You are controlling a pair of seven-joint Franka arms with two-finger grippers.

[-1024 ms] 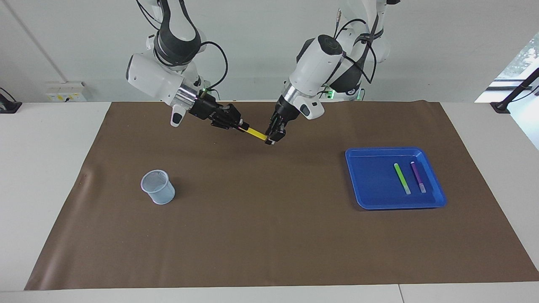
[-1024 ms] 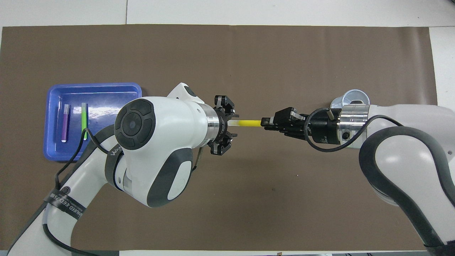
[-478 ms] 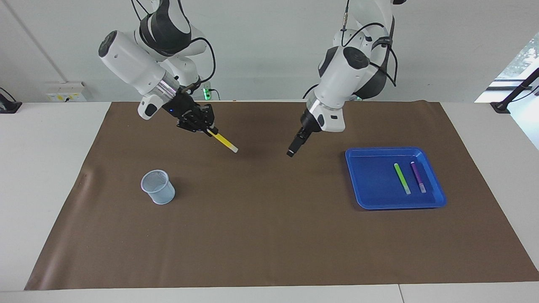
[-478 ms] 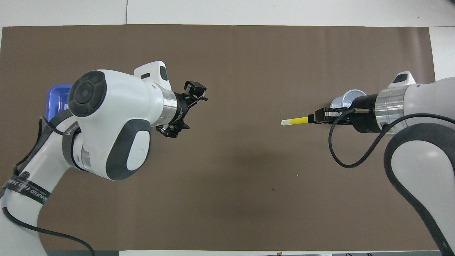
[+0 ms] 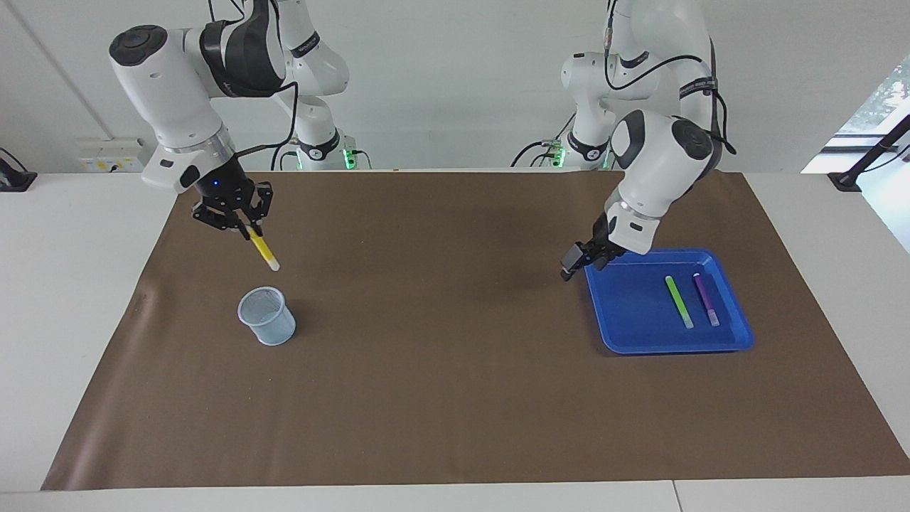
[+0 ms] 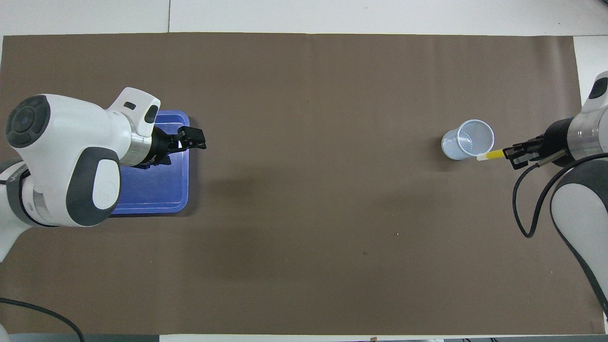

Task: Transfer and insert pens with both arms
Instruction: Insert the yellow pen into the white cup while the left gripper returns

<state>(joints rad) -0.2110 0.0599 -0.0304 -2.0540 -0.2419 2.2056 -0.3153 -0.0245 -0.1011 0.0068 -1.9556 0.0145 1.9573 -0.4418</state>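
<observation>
One yellow pen [image 5: 262, 249] is clenched in the right hand [image 5: 245, 228], which hangs in the air at the right arm's end of the counter [image 5: 85, 299]; the pen slants down from the fingers with its pale tip lowest, and that tip sits above and just beside the rim of the mesh cup [image 5: 266, 316], not yet inside it. From overhead the pen's tip [image 6: 482, 157] meets the cup's edge [image 6: 468, 139], but the facing view shows clear air between them. Two more pens lie side by side in the blue tray [image 5: 625, 313] at the left arm's end: the green pen [image 5: 678, 301] closer to the left hand [image 5: 577, 264], the purple pen [image 5: 706, 299] just past it. That left hand is released, its fingers spread and holding nothing, and it hovers over the middle of the tray's side that is nearest the counter's middle. Tray and cup both rest on the brown mat [image 5: 455, 398] that covers the counter, well apart from each other.
</observation>
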